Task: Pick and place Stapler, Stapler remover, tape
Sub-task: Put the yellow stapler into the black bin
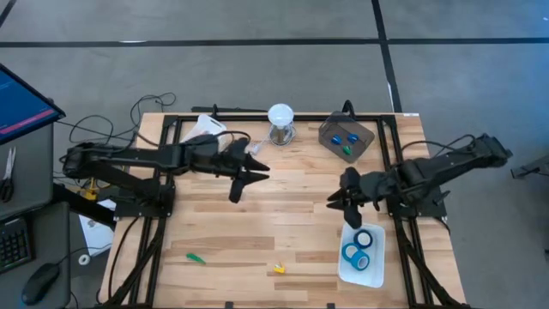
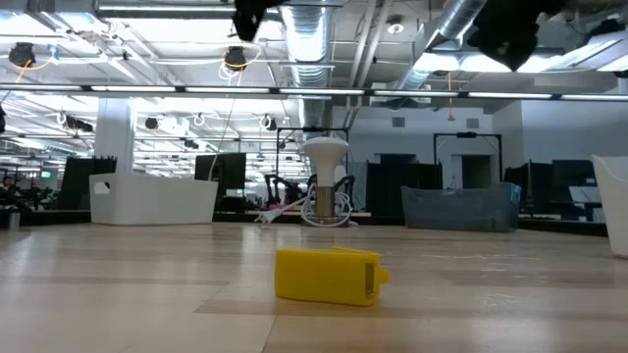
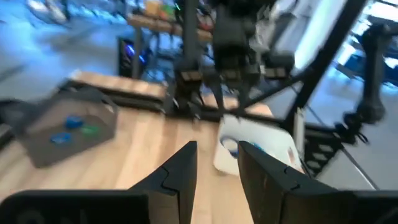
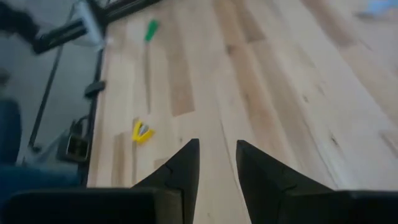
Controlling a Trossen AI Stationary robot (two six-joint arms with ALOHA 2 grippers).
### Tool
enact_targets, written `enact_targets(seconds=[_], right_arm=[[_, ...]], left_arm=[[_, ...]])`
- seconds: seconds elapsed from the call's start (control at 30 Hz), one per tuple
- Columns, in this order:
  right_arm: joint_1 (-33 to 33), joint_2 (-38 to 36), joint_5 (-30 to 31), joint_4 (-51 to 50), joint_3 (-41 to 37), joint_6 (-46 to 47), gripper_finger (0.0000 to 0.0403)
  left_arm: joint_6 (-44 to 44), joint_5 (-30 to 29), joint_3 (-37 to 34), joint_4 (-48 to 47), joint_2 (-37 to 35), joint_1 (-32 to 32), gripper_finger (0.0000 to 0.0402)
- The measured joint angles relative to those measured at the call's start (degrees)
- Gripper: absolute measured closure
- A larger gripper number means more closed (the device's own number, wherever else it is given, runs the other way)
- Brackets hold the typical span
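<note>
While my left gripper (image 1: 257,169) and right gripper (image 1: 341,202) hung empty, fingers slightly parted, the blue, pale-cored tape rolls (image 1: 358,248) lay in the white tray (image 1: 375,266).

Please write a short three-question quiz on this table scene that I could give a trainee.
1. True or false: the three blue tape rolls lie inside the white tray at the table's near right edge.
2. Which small piece lies nearer the tray on the bare wood: (a) the yellow piece or (b) the green piece?
3. Fill in: the grey bin at the far side of the table holds two blue items and one ____ item.

Key
1. True. The right tool hangs above the wood just beyond the tray, with nothing between its fingers; the left tool is also empty.
2. (a), the yellow piece.
3. Green.
</note>
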Motion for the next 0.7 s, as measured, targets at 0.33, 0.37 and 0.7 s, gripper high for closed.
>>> enact_targets(seconds=[0.33,0.37,0.7], right_arm=[[-1.99,9.46,-10.67,5.88,3.06,-11.26,0.0305],[-1.61,11.08,-10.51,5.61,4.56,-11.28,0.0305],[1.47,31.04,-10.39,-1.09,22.69,-12.76,0.0304]], left_arm=[[0.15,-14.51,0.02,-2.73,-9.70,-6.79,0.0294],[0.15,-15.09,0.02,-3.99,-10.41,-7.45,0.0294],[-1.93,-16.39,0.02,-13.03,-14.26,-12.25,0.0294]])
